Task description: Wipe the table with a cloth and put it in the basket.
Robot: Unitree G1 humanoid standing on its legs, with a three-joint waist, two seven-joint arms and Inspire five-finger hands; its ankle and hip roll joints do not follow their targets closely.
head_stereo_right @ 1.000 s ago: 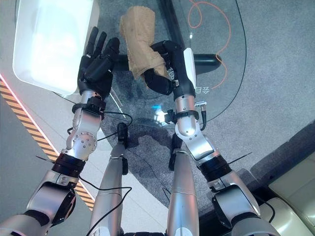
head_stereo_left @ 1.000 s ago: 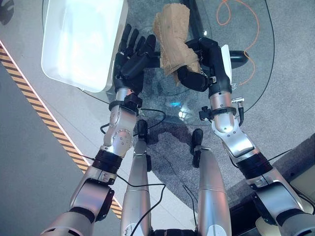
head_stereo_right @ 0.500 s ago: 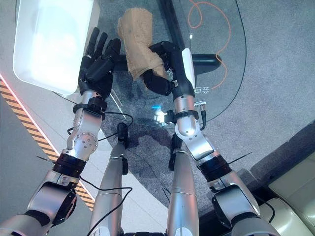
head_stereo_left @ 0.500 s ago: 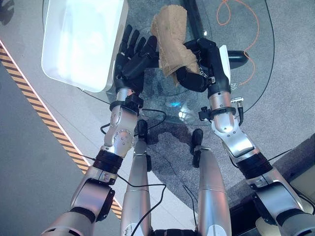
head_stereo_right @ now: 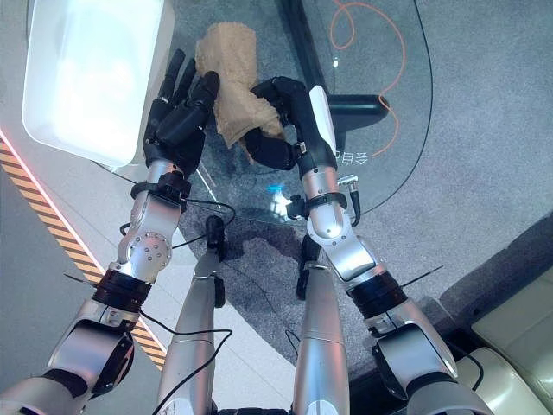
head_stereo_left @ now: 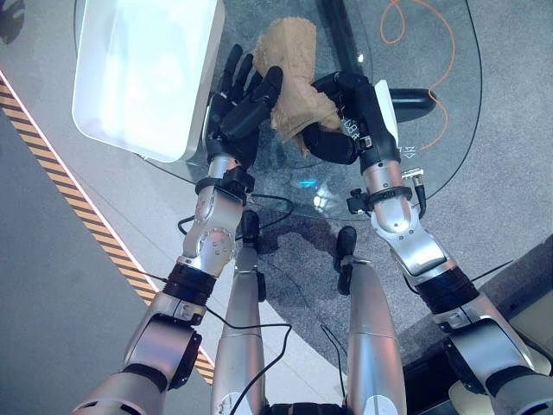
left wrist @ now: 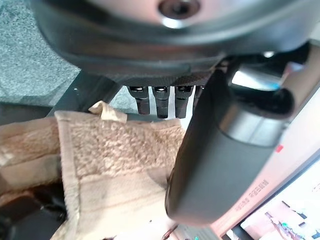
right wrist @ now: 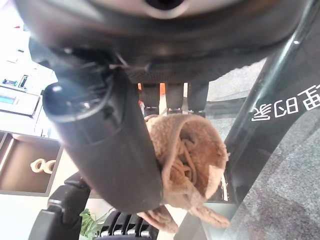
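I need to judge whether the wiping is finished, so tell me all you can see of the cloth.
The cloth is a tan, terry-like towel with a hemmed edge, bunched and folded rather than spread. The right robot hand has its fingers curled round the lower part, and the loose upper end stands above the glass table. The left robot hand, fingers straight, touches its side. It sits beside the white basket, not in it.

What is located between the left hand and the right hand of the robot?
The tan cloth lies between them: the right hand is curled round it, and the open left hand touches its side, as the left eye view shows.
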